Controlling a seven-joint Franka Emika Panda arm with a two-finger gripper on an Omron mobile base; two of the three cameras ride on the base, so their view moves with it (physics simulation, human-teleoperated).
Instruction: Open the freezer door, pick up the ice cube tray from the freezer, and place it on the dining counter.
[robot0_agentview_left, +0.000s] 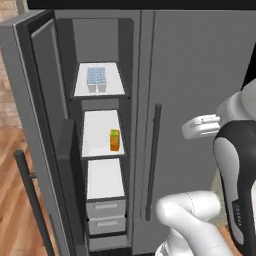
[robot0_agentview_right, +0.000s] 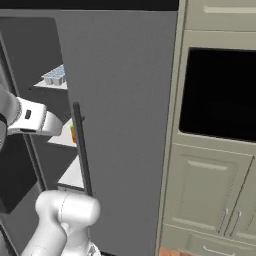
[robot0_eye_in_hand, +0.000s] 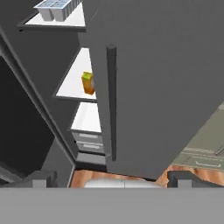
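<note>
The ice cube tray sits on the top white shelf of the freezer, whose freezer door stands swung wide. It looks light, rigid and slick, best pinched across its short width. The fingers are spread wide, holding nothing. The left base view shows the small carton one shelf below; the right base view adds a wall oven.

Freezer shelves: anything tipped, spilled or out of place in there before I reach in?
Nothing stands out. The ice cube tray sits flat on the top shelf, the small carton stands upright on the shelf below, and the drawers are shut.
</note>
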